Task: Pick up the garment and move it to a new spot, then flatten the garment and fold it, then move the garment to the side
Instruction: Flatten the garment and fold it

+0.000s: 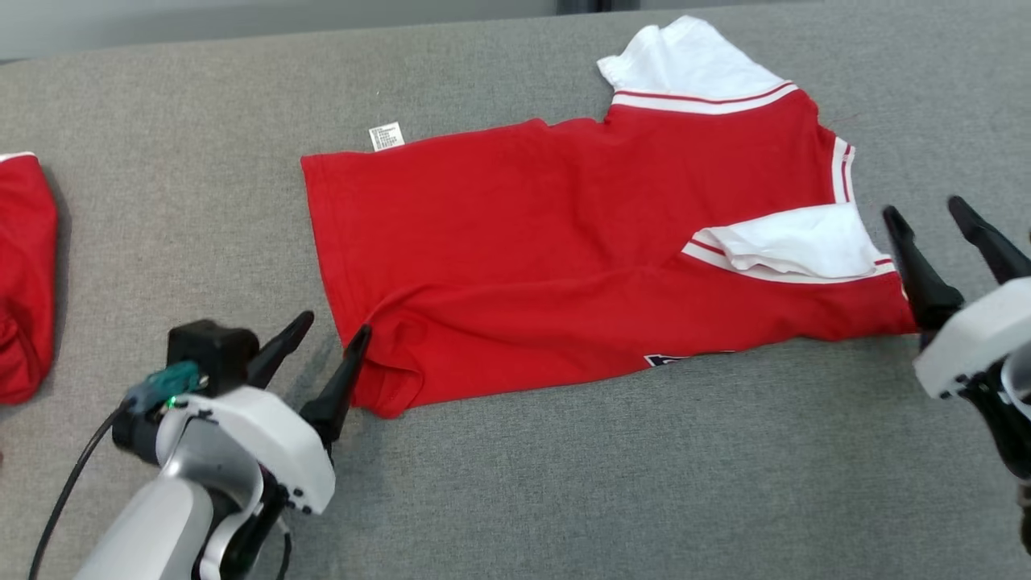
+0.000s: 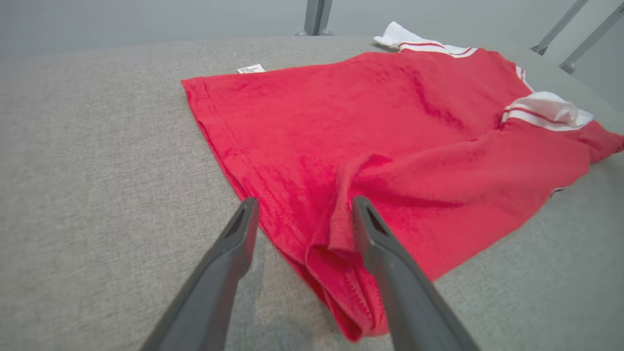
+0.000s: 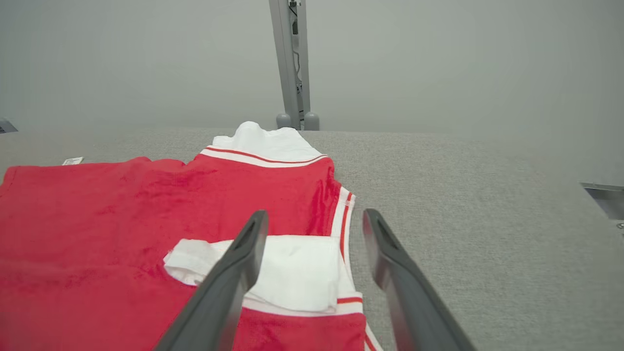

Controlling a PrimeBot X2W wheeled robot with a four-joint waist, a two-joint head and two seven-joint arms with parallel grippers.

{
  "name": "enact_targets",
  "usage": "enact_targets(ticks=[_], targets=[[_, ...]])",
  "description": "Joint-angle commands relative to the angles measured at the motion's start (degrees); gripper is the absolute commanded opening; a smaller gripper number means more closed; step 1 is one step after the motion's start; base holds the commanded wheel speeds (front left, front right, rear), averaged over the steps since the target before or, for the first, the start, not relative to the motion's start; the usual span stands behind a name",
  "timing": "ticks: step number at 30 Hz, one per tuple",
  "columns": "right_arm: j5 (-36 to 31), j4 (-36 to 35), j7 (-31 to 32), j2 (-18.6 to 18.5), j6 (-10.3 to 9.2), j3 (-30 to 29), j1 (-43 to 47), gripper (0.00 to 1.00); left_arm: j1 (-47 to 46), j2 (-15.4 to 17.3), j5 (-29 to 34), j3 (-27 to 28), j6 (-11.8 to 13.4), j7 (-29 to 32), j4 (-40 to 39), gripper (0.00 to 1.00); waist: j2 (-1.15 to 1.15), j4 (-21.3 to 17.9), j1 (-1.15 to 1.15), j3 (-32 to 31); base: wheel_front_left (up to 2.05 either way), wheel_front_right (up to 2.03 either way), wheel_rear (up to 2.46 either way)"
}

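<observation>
Red shirt (image 1: 523, 242), partly folded, flat on grey table (image 1: 564, 499); left claw (image 1: 337, 322) at hem corner, right claw (image 1: 924, 206) beside collar end, both wide open, empty; for next fold, pinch matching corners, lift evenly.

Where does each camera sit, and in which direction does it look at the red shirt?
Head view: high above the grey surface, looking forward and down on the red shirt; left claw lower left, right claw at right, both open.
Left wrist view: low by the shirt's hem corner, looking along the shirt; its own two fingers stand either side of that corner.
Right wrist view: low by the sleeve end, looking across the folded white sleeve; its own fingers rise from below.
Both wrist views share the white label.
</observation>
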Motion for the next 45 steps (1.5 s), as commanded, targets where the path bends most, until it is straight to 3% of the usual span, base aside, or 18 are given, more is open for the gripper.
enact_targets(ticks=[1,6,12,24,25,26,27,37,42,45], targets=[[-1.21,-1.72,1.82,-1.52,0.01,-0.91,2.12,1.00,2.40,0.29,-1.12,1.04,1.28,-0.07,-2.72,1.00,0.00,-0.54,0.00,-0.98,0.00,0.00,0.00],[-4.08,-6.34,10.19,-3.46,0.01,-2.92,6.57,1.00,6.99,-1.36,-4.00,0.23,3.97,3.29,-9.60,1.00,0.00,-0.13,0.00,-0.03,0.00,0.00,0.00],[-8.53,-3.93,16.96,-2.03,0.01,-4.23,5.10,1.00,3.92,-3.09,-2.97,-2.08,6.17,7.49,-7.67,1.00,0.00,0.56,0.00,2.90,0.00,0.00,0.00],[-9.06,5.26,21.30,-1.37,0.01,-0.85,1.24,1.00,3.06,-2.35,-3.48,-3.31,6.12,10.68,-0.37,1.00,0.00,1.98,0.00,5.52,0.00,0.00,0.00],[-8.49,5.69,21.57,-1.34,0.02,-0.45,1.21,0.75,3.14,-2.43,-3.85,-3.16,6.08,10.83,0.25,1.00,0.00,2.04,0.00,5.52,0.00,0.00,0.00],[-7.68,6.01,21.86,-1.27,0.07,-0.09,1.26,0.38,3.23,-2.32,-4.08,-3.07,6.03,10.90,0.85,0.67,0.00,2.08,0.00,5.51,0.00,0.00,0.00],[-6.65,6.28,22.15,-1.25,0.07,0.39,1.28,0.00,3.37,-2.47,-4.87,-2.90,5.70,10.86,1.42,0.00,0.00,2.10,0.00,5.45,0.00,0.00,0.00],[0.78,6.02,23.41,-4.58,0.00,0.84,2.01,0.00,5.15,0.58,-10.96,-1.27,0.08,14.00,1.32,0.00,0.00,1.42,0.00,2.60,0.00,0.00,0.00],[5.88,2.38,26.68,-8.88,-0.01,0.16,5.26,0.00,8.84,4.79,-15.19,0.27,-2.51,16.71,-6.03,0.00,0.00,1.01,0.00,-0.70,0.00,0.00,0.00],[9.11,-1.39,29.96,-11.90,-0.02,-0.45,9.38,0.00,12.76,7.12,-16.40,0.49,-2.38,17.98,-10.84,0.00,0.00,1.05,0.00,-2.12,0.00,0.00,0.00]])
